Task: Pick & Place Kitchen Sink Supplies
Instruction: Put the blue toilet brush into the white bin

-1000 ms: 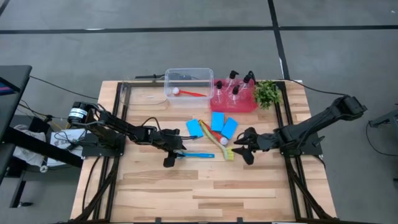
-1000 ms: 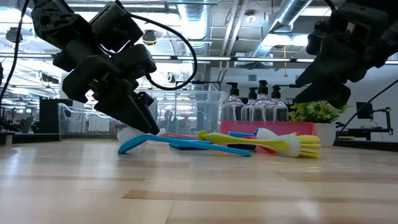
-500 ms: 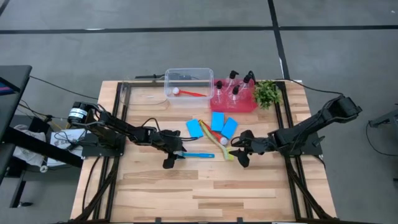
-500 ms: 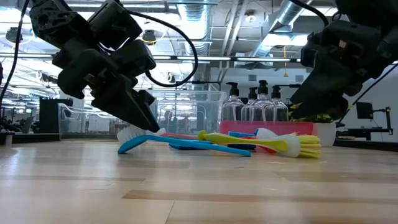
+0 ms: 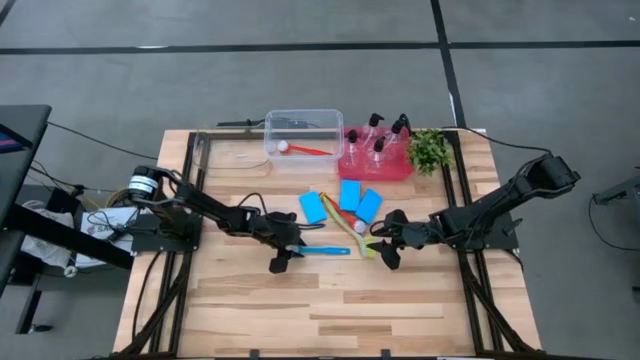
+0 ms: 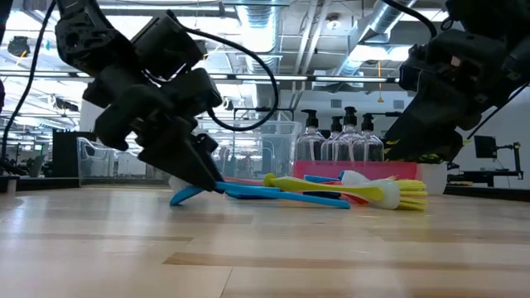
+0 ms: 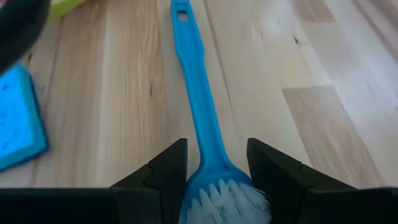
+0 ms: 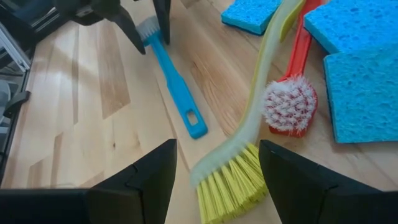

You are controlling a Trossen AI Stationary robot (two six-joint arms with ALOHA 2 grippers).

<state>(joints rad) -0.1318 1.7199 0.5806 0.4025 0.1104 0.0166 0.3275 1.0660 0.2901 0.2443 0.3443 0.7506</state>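
A blue long-handled brush [image 5: 325,250] lies flat on the wooden table. Its white-bristled head [image 7: 227,199] sits between the open fingers of my left gripper [image 5: 287,250], which slants down at it. A yellow-green brush [image 8: 261,93] lies to its right across a red brush [image 8: 289,102]. My right gripper [image 5: 385,250] hangs open above the yellow-green bristle head [image 8: 230,183] without touching it. Three blue sponges [image 5: 349,195] lie flat just beyond the brushes. Several clear pump bottles [image 5: 380,145] stand in a red tray [image 5: 400,172]. My left gripper straddles the blue brush's head with open fingers, and the bristles [image 7: 255,200] reach the inner side of one finger [image 7: 273,186]. The fingers come slanting down from the table's left and lie along the brush. The brush rests flat on the table.
A clear plastic tub [image 5: 303,118] at the far side holds another red brush [image 5: 300,150]. A small green plant [image 5: 430,148] stands right of the red tray. The near half of the table [image 5: 320,310] is bare wood.
My left gripper has sunk and gone toward the table's right edge, still open, and the blue brush has slid a little rightward along the table with it. My right gripper came down and slightly leftward over the yellow-green brush head, then kept still.
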